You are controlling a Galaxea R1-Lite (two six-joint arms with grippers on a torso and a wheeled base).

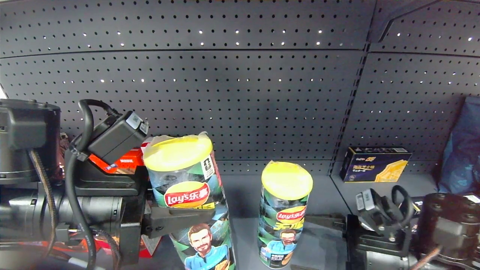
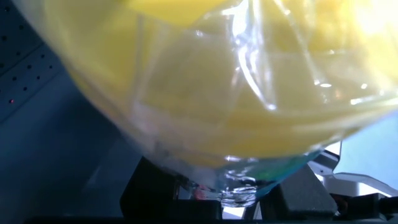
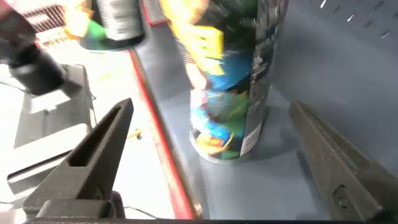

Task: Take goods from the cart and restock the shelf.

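Two tall chip cans, alike: yellow lids under clear film, green-and-blue printed sides. Left, the held can [image 1: 191, 202], clamped at mid-height in the left hand [image 1: 202, 221], long axis tilted, near the front edge of the shelf [image 1: 243, 195] (base out of sight). Right of it, a gap between, the standing can [image 1: 285, 213], upright on the shelf. Right hand [image 1: 315, 243] spread wide, gripping nothing, aimed at the standing can's lower half, seemingly clear of it. Probably next: setting the held can down plumb on the bare shelf beside its twin.
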